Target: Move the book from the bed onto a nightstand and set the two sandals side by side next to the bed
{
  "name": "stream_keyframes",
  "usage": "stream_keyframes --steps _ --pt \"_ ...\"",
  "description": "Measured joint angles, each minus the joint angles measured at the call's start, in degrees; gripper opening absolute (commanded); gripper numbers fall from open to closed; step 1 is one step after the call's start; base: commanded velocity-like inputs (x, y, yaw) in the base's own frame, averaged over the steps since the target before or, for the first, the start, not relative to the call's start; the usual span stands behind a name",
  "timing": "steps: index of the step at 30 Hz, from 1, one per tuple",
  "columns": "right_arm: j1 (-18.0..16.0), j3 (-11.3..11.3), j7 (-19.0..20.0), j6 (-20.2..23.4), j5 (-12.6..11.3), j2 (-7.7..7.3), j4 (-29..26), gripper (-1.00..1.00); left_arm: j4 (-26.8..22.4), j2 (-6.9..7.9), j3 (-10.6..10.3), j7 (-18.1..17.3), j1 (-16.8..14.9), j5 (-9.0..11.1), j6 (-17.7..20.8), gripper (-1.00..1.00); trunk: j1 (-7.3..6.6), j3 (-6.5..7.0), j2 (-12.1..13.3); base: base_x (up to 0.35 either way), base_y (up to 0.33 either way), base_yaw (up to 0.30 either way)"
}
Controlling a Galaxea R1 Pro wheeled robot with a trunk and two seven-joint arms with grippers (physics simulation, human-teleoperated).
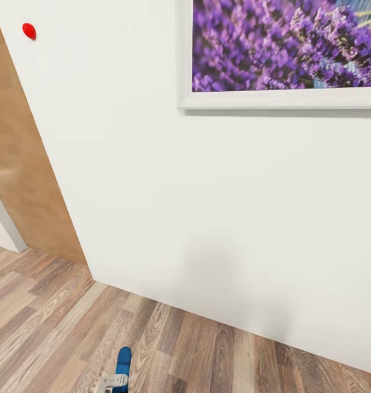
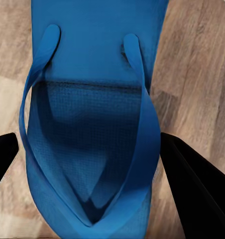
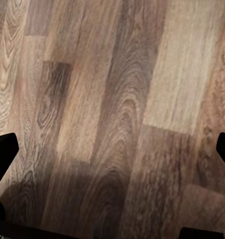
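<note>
Bright blue sandal (image 2: 92, 124), V-straps, between left pincer (image 2: 87, 164) fingers

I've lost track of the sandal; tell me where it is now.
The blue sandal sits between the left tool's fingers above the wood floor; in the head view it pokes up at the bottom edge, left of centre.

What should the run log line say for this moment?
left gripper: shut on sandal | right gripper: open over wood floor | facing wall, painting

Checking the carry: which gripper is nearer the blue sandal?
Left. The left gripper has its fingers on either side of the sandal; the right gripper faces bare wood floor, no sandal between its fingers.
</note>
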Motion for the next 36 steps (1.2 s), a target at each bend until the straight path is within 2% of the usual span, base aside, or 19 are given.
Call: stream_keyframes --steps 13,23,36 --pt "0.00 0.06 0.00 0.00 0.07 0.02 0.00 1.00 0.00 0.00 0.01 0.00 -0.02 0.00 0.00 -1.00 0.00 0.00 0.00 0.004 0.000 0.291" --pt "0.00 0.04 0.00 0.00 0.08 0.06 0.00 1.00 0.00 0.00 0.01 0.00 0.00 -0.01 0.00 -1.00 -0.02 0.00 0.00 0.228 0.000 0.292" --pt "0.00 0.06 0.00 0.00 0.07 0.08 0.00 1.00 0.07 0.00 0.01 0.00 0.00 0.00 0.00 -1.00 0.00 0.00 0.00 0.013 0.000 0.292"
